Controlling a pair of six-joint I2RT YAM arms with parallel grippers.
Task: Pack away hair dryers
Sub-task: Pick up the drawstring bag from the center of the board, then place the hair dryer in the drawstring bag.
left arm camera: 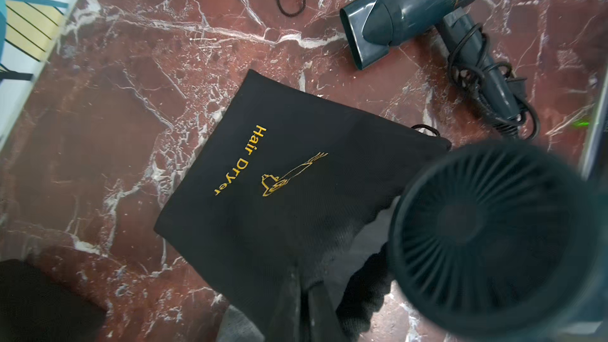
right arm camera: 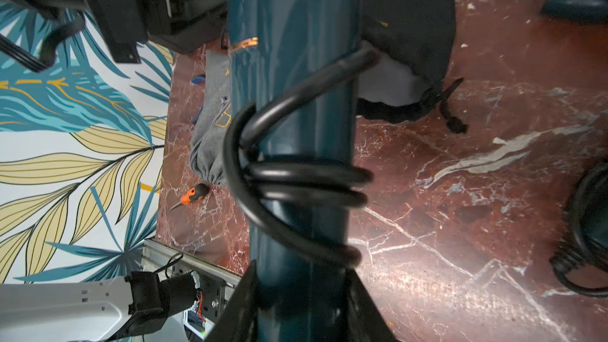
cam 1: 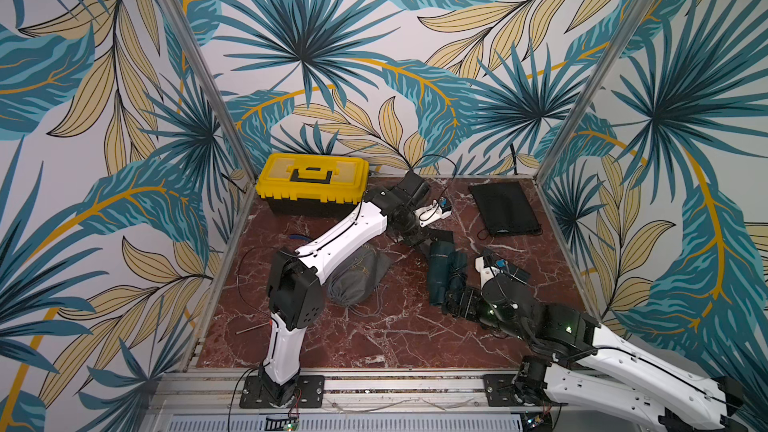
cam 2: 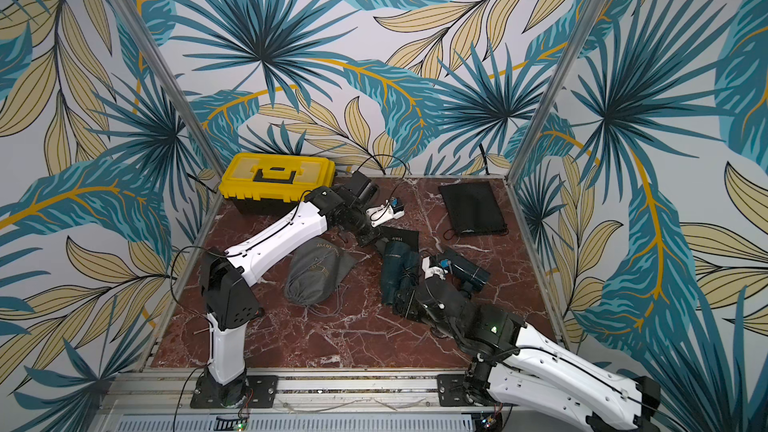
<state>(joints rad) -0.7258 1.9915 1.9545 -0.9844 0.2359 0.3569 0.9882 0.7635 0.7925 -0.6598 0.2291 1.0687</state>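
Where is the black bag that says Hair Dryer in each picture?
Top view: black pouch mid-table, only a corner showing.
Top view: same spot, "Hair" showing.
Left wrist: fills the middle, gold words readable.
Right wrist: behind the handle of the teal hair dryer.
Shared landmark: that dryer, gripped by the right tool, beside the pouch.

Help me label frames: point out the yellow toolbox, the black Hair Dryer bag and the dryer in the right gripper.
yellow toolbox [cam 1: 311,189]: in a top view, its lid.
black bag [left arm camera: 279,225]: left wrist view, fabric near emblem.
held hair dryer [right arm camera: 306,133]: right wrist view, teal handle.
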